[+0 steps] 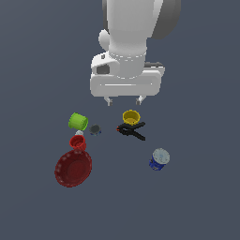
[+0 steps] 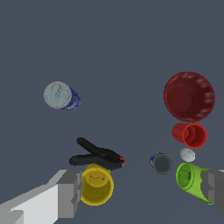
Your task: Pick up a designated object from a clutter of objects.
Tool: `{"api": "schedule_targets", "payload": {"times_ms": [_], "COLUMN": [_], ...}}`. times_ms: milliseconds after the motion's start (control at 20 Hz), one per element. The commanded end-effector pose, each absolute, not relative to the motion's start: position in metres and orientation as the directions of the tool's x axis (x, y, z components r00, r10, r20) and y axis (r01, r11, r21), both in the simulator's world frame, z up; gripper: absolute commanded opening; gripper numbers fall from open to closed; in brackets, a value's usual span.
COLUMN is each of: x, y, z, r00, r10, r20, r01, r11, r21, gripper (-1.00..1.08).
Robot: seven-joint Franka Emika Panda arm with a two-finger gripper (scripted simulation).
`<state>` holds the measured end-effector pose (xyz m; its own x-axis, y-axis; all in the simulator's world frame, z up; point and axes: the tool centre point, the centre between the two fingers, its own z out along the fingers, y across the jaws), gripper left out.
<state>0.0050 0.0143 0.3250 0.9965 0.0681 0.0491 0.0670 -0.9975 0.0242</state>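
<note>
Hanging above the clutter, the gripper (image 1: 124,100) has its fingers spread wide and holds nothing. Its target, the big red bowl (image 1: 73,168), lies at the exterior view's lower left, touching the small red cup (image 1: 78,142), well apart from the blue can (image 1: 159,160).

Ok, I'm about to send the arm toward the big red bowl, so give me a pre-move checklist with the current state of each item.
1. Gripper open and empty: ok, fingers apart, nothing between them.
2. Big red bowl in view of both cameras: ok.
3. Gripper over the bowl: not ok, it hangs nearer the yellow cup.
4. Bowl rim clear of neighbours: not ok, the small red cup sits right against it; whether they touch, cannot tell.
5. Bowl upright, opening up: ok.
6. Black clamp and blue can away from the bowl: ok.
</note>
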Motion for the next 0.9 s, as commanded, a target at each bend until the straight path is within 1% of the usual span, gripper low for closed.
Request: {"api": "schedule_targets", "payload": {"times_ms": [0, 350, 600, 850], "x": [0.005, 0.009, 0.012, 0.021], "y": [0.014, 0.010, 0.006, -0.007], "z": [0.325, 0.338, 0.334, 0.320], "r00": [0.996, 0.994, 0.994, 0.991], "r10": [0.068, 0.072, 0.078, 0.103], "r20": [0.049, 0.077, 0.078, 0.082], "r01": [0.067, 0.069, 0.075, 0.097], "r11": [-0.997, -0.997, -0.996, -0.992], "r21": [0.024, 0.035, 0.045, 0.081], "gripper": [0.28, 0.28, 0.28, 0.28]}}
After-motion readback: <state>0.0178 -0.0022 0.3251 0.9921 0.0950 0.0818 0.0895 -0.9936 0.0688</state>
